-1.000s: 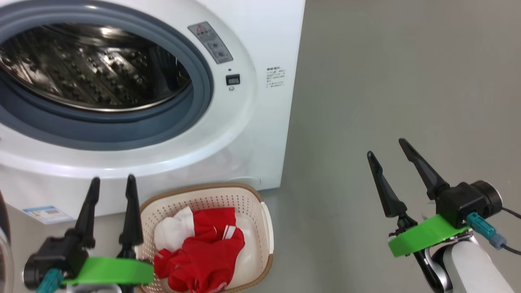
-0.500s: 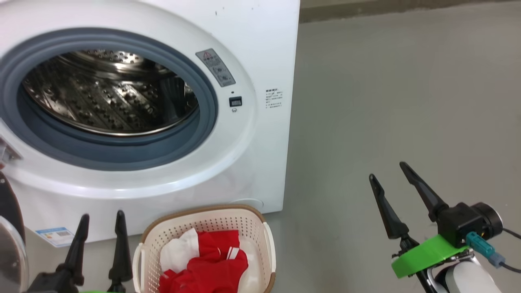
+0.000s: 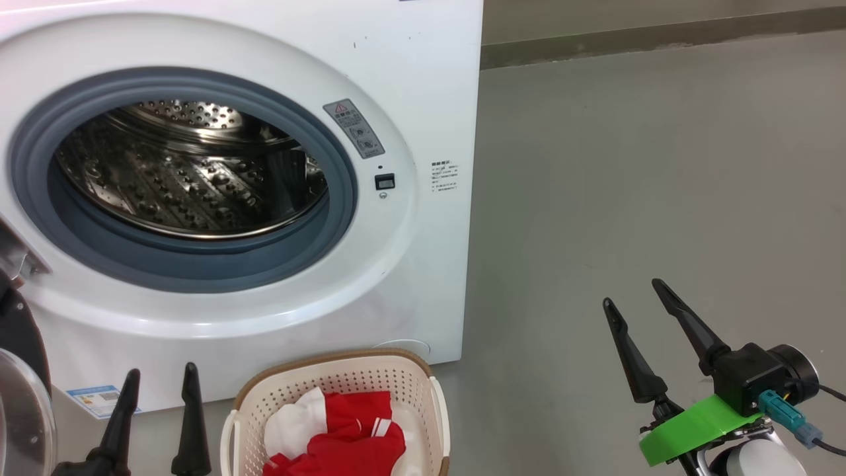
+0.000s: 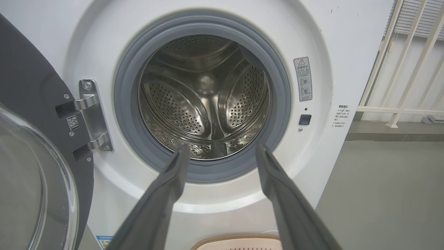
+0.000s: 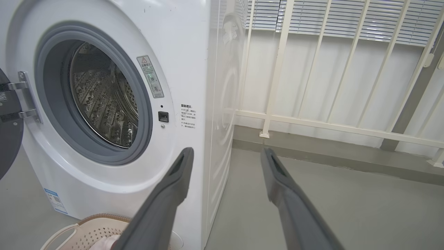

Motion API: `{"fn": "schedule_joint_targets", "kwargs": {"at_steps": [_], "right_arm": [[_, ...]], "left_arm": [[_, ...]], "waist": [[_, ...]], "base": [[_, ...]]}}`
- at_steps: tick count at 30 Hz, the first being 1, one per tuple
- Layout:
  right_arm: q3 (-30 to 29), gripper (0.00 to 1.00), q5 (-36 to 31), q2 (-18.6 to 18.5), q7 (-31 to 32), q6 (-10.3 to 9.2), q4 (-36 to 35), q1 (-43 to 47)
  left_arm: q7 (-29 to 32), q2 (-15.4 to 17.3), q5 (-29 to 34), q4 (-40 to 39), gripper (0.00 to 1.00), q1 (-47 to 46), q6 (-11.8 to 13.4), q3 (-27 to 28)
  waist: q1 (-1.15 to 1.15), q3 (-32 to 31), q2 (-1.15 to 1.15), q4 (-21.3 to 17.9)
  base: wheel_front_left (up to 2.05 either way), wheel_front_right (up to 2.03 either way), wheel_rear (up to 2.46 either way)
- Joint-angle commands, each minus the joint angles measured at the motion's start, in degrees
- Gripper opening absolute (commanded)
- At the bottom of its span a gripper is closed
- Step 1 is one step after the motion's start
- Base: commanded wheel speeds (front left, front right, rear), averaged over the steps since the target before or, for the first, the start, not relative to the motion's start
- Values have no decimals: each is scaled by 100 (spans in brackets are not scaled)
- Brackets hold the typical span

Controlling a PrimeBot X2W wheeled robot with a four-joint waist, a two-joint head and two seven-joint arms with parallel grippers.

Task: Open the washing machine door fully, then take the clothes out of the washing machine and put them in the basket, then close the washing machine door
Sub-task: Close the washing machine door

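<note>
- Washing machine door (image 3: 23, 396): stands open, upright, hung on its hinge (image 4: 92, 118) at the left edge of the washing machine (image 3: 423, 99) front.
- It lies just left of the left gripper (image 3: 161, 371) and well apart from the right gripper (image 3: 631, 293); the left arm is judged nearer for the rightward closing swing.
- Both grippers: fingers apart, nothing held.
- Clothes (image 3: 344, 443) lie in the basket (image 3: 330, 360) at the machine's foot.
- The left wrist view shows the drum (image 4: 204, 97) bare to its back; the head view adds the basket's contents.

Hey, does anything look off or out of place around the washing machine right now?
Nothing stands out. The drum looks empty, the clothes lie inside the basket, and the door hangs open at the left.
</note>
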Motion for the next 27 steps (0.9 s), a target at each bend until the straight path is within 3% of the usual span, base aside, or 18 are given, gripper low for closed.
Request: {"fn": "schedule_joint_targets", "kwargs": {"at_steps": [1,13,27], "right_arm": [[92,100,-67,-84,-37,19,-160,-46],[130,100,-73,-104,-37,19,-184,-14],[170,100,-37,-101,-37,19,-121,-28]], "left_arm": [[-6,111,13,-179,100,-97,48,199],[27,142,13,-241,100,-57,84,112],[-6,173,-54,-327,100,-77,84,59]], "waist": [[0,-9,0,-1],[0,-28,0,1],[0,-13,0,-10]], "base": [[0,0,0],[-48,48,0],[-156,183,-28]]}}
